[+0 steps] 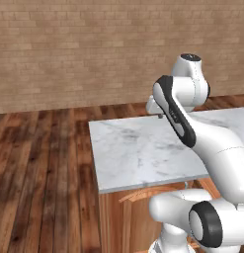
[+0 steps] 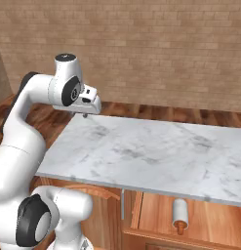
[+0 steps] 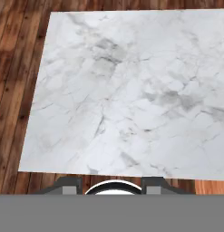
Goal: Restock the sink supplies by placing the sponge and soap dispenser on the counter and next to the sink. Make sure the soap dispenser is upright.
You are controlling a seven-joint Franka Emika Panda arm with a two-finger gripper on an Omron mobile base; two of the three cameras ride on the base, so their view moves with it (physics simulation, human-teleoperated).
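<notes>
Your hand (image 2: 84,115) hovered above the counter (image 2: 156,151), grip unreadable; the dispenser (image 2: 180,215) lay tipped below it, prone to roll.

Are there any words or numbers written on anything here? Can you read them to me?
None: no words, numbers or signs can be read anywhere.
The soap dispenser, lying in the open drawer under the counter, has a plain white body with no label.
The counter, the brick wall and the wooden floor carry only patterns, no writing.
The robot's arm and tool show no readable markings either.
</notes>
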